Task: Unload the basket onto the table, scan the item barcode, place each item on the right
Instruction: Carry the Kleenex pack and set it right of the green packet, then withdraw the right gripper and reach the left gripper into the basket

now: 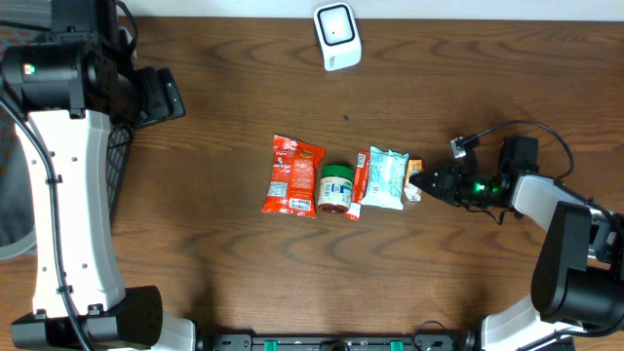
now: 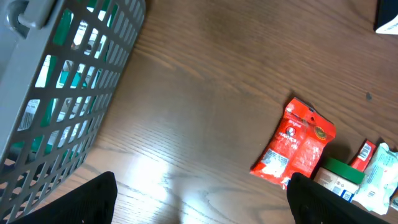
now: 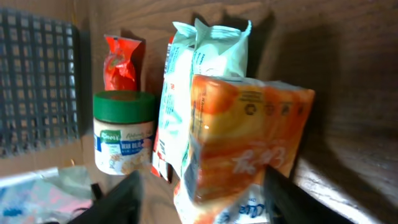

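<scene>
An orange snack packet [image 1: 414,169] lies at the right end of a row of items on the wooden table. In the right wrist view the same orange packet [image 3: 249,137] fills the space between my right gripper's fingers. My right gripper [image 1: 420,181] is open: its left finger [image 3: 118,202] stands clear of the packet, while its right finger [image 3: 289,196] is close beside it. The white barcode scanner [image 1: 337,36] stands at the table's far edge. High at the far left, my left gripper [image 2: 202,208] hangs open over bare wood and holds nothing.
Left of the orange packet lie a pale green packet [image 1: 385,178], a thin red packet [image 1: 359,185], a green-lidded jar [image 1: 336,188] and a red pouch [image 1: 292,175]. A grey mesh basket [image 2: 62,81] sits at the left edge. A cable [image 1: 507,127] loops over the right arm.
</scene>
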`<state>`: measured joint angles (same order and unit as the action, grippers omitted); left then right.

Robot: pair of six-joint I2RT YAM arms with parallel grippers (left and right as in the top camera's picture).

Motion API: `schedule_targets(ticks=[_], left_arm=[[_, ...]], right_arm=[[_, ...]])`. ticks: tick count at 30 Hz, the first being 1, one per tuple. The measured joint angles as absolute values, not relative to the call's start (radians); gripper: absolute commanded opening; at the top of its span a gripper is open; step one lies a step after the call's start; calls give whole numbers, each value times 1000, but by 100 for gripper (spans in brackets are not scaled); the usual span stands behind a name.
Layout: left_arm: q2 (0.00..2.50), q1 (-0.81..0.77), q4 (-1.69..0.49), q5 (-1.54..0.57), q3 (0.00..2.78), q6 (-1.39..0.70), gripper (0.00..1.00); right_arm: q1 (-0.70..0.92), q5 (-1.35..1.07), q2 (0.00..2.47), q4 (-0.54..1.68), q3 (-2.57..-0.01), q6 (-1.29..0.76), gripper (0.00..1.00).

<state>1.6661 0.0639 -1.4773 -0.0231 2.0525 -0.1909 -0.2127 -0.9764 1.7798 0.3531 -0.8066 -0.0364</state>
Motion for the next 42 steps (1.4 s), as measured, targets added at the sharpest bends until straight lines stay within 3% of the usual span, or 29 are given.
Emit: schedule_targets(ticks=[11,26,32,38,42], left_arm=[[1666,64,-1477,-23,2053,-191,87],[1666,64,-1477,-23,2053,-191,88],[1666,64,-1477,-23,2053,-191,87],[1666,64,-1477,-23,2053,-191,87],[1666,64,-1477,-23,2053,-191,87]], right_arm=[[-213,-968,1780,373,-810,-36,71],[-213,-796,1780,740,-1094,-19,70],[-197,-600,1780,862,-1257,-23,80],[-194,-397,1780,856,-1286,-43,99],[-194,-266,1780,855,-1286,-44,99]])
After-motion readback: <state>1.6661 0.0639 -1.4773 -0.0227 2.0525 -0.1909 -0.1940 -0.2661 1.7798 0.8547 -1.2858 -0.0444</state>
